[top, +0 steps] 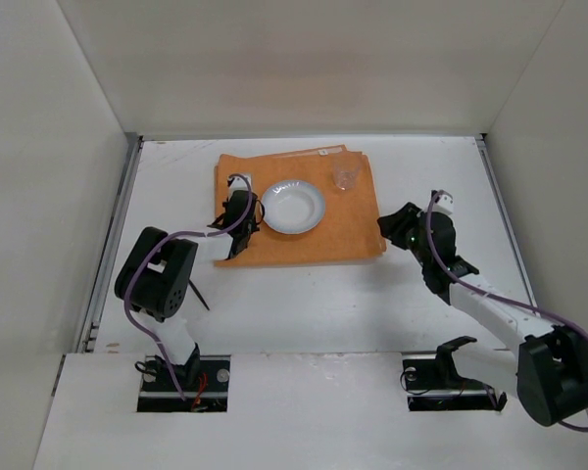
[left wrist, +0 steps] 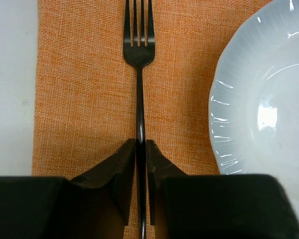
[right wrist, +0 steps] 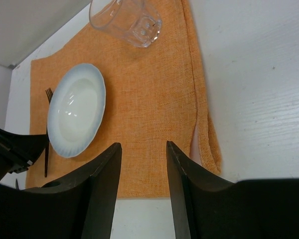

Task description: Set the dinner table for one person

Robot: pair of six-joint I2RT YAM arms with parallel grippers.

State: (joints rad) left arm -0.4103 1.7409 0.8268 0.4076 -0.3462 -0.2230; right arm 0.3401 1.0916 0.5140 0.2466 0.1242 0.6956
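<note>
On the white dinner table [top: 304, 313] lies an orange placemat [top: 353, 230] with a white plate [top: 293, 207] in its middle and a clear glass [top: 347, 174] at its far right corner. My left gripper [left wrist: 141, 144] is opening around the handle of a black fork [left wrist: 138, 55]. The fork lies flat on the placemat [left wrist: 79, 99], left of the plate [left wrist: 269, 114], tines pointing away. My right gripper [right wrist: 143, 147] hangs open and empty over the placemat's near right edge [right wrist: 149, 89], well short of the glass [right wrist: 127, 20].
White walls enclose the table on three sides. The placemat's right edge [right wrist: 209, 144] is folded up into a ridge. A thin dark object [top: 198, 294] lies on the table beside the left arm. Bare tabletop stretches between the placemat and the arm bases.
</note>
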